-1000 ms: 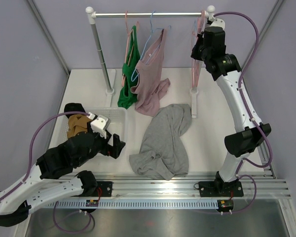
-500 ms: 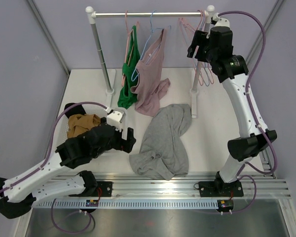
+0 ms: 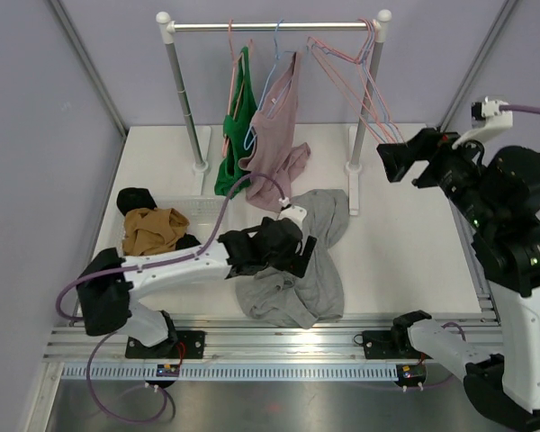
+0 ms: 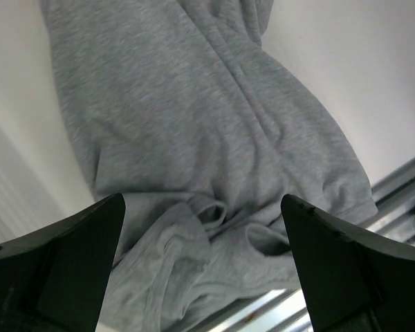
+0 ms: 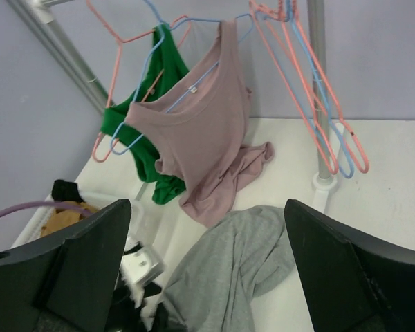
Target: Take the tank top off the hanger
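A grey tank top (image 3: 301, 261) lies crumpled on the table, off any hanger. My left gripper (image 3: 294, 249) hovers low over it, open, with the grey tank top (image 4: 194, 138) filling the view between its fingers (image 4: 69, 263). A mauve tank top (image 3: 274, 144) hangs from a blue hanger (image 3: 272, 76) on the rail, its hem resting on the table. Beside it a green tank top (image 3: 234, 135) hangs from a pink hanger. My right gripper (image 3: 391, 162) is open and empty, off to the right of the rack, facing the mauve tank top (image 5: 207, 138).
Several empty pink and blue hangers (image 3: 360, 72) dangle at the rail's right end by the right post (image 3: 354, 162). A white basket (image 3: 207, 205) at the left holds a brown garment (image 3: 153, 229), with a black one (image 3: 137, 198) behind it.
My right gripper has opened, left the hangers at the rail's right end and swung up and to the right. My left arm has moved from the basket to over the grey tank top.
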Tool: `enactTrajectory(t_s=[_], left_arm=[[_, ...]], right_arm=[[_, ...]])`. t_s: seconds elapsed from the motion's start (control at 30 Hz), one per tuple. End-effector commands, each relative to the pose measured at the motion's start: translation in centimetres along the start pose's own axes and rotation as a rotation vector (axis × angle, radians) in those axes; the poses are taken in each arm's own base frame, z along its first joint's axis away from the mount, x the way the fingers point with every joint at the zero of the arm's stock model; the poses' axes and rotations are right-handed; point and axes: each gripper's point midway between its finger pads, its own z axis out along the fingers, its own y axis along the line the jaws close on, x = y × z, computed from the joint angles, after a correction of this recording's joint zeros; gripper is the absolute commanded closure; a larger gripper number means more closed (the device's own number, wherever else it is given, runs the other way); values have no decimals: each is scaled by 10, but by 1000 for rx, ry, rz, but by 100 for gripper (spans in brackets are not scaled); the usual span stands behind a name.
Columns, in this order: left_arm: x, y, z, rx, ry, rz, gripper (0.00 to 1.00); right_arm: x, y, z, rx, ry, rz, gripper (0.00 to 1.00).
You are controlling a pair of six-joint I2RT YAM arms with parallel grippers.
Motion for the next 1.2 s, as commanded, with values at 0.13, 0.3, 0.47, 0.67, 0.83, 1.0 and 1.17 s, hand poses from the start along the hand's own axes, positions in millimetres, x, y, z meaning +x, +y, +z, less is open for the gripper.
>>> enactTrajectory(t_s=[0.13,0.3,0.47,0.67,0.83,1.0,1.17], left_arm=[[-17,-34,70,-9,-12,-23,1],[0,-21,115,-153,40,-19,3],[29,-21,135,-157,110,-25,40],[11,-18,106,-192,46,-12,100],[-49,0,31,-252,-113,-21,100],[-122,25,-69,-303,-325,-55,100],[-159,59,-145,-416,-428,-45,100]], right_arm=[[26,35,-45,-247,-20,-1,0],[32,35,-58,-255,-7,-5,0],[34,36,-70,-266,-6,-16,0],[30,35,-78,-257,-41,-27,1],[32,33,-75,-249,-38,-26,1],[33,32,-73,-248,-40,-25,1],[30,32,-73,-247,-52,-22,1]])
